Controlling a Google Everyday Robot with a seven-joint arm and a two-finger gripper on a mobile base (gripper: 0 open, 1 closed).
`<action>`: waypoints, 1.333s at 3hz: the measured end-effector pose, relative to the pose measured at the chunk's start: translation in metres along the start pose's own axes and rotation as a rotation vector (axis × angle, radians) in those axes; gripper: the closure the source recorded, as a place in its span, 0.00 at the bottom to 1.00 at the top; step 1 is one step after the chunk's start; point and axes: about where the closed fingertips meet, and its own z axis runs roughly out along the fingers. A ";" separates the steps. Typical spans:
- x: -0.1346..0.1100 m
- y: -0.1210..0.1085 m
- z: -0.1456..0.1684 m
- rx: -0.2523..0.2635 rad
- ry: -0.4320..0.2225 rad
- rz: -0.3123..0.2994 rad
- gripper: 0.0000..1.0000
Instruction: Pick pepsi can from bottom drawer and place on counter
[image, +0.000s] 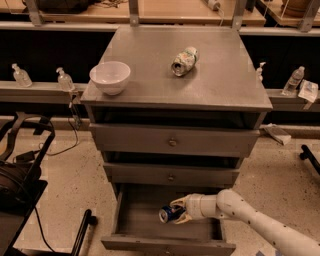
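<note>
One gripper (176, 211) inside the open bottom drawer (141, 223), jaws seemingly tight around the pepsi can (168, 214).

1. The bottom drawer (167, 246), grey metal and the deepest, stands pulled out.
2. The pepsi can (168, 214), dark blue with a silver end, lies tipped on its side inside it, clasped between the fingers of the gripper (176, 211), which reaches in from the right.
3. The counter (150, 85) is the cabinet's flat, matte grey top.

Inside the open bottom drawer (142, 220), the gripper (178, 212) clasped the pepsi can (168, 214) lying sideways, well below the counter (150, 75).
</note>
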 end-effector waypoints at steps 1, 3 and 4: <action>-0.025 -0.040 -0.054 0.144 -0.038 0.001 1.00; -0.054 -0.094 -0.117 0.292 -0.169 0.009 1.00; -0.088 -0.128 -0.151 0.338 -0.232 -0.047 1.00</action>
